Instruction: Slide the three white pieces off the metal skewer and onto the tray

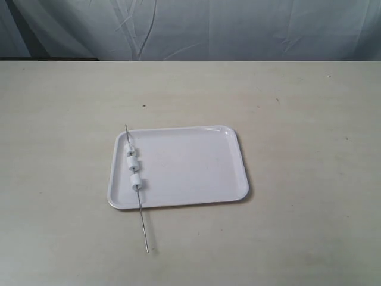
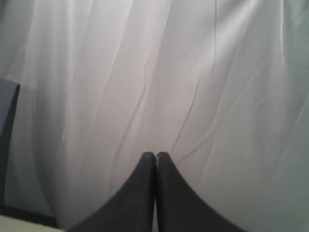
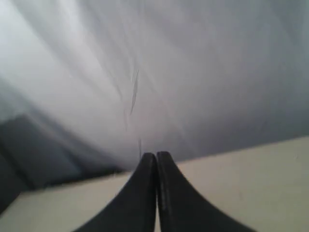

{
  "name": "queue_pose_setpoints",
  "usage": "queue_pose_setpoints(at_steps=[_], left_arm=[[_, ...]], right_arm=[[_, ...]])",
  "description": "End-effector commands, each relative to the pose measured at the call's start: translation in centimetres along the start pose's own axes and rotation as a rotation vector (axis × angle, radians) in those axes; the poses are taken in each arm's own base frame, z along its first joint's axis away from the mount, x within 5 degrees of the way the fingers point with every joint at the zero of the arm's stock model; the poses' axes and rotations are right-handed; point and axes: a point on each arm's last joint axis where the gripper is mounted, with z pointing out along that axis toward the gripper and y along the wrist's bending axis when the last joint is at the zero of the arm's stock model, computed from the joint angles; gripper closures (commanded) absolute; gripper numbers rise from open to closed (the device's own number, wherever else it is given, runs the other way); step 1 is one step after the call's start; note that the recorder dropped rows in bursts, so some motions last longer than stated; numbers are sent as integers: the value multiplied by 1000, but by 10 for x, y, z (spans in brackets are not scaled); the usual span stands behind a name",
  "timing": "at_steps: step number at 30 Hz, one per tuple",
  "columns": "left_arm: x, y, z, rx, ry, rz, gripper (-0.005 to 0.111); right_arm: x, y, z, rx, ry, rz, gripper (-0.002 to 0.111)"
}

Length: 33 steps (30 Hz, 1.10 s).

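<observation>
while all three tiny white bead-like cylinder pieces [image 1: 133, 162] sit threaded on long thin grey metal skewer [image 1: 143, 229], task looks not yet begun. skewer lies flat across left-arm side of glossy white rectangular tray [image 1: 190, 167], pieces over tray surface, bare end out on pale worktop [image 1: 309, 119]. left hand [image 2: 155, 155]: fingers pressed together, holding nothing, facing white drape [image 2: 145, 72]. right hand [image 3: 155, 154]: same, closed and empty. remaining: grasp skewer, strip off all three pieces.

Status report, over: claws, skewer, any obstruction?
Left claw shut, empty; right claw shut, empty. Metal skewer lies along tray left side, three white pieces threaded on it. Nothing seen in the way.
</observation>
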Motion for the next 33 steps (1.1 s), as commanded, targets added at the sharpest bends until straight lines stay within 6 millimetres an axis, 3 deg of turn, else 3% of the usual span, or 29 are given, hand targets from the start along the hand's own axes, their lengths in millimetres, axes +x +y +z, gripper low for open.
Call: queue_pose_setpoints(at_steps=[1,3,7,9,13,15,19,21,26,33], left_arm=[[24,-6,30,93,179,-112,107],[43,-17,39,213,315,-129,107],[103,-28,47,403,795,-114,107],[133,-27,43,463,981,-207,107],[170,-15,40,417,1160,-286,107],[184,-7,39,356,1208,-292,107],[203,4,37,287,1262,-259,96],[208,8,38,261,1268,-238,85],[209,11,41,212,1248,-253,59],[212,15,46,147,1238,-279,57]], right_arm=[[8,32,42,-259,407,-122,108],[19,40,63,-337,544,-95,108],[57,39,108,-379,865,-91,108],[79,39,127,-386,1025,-78,108],[121,48,155,-407,1230,-80,105],[144,59,167,-418,1274,-104,96],[189,82,189,-418,1265,-144,70],[211,93,198,-407,1253,-133,63],[257,113,215,-391,1318,-93,66],[287,135,235,-365,1377,-77,66]])
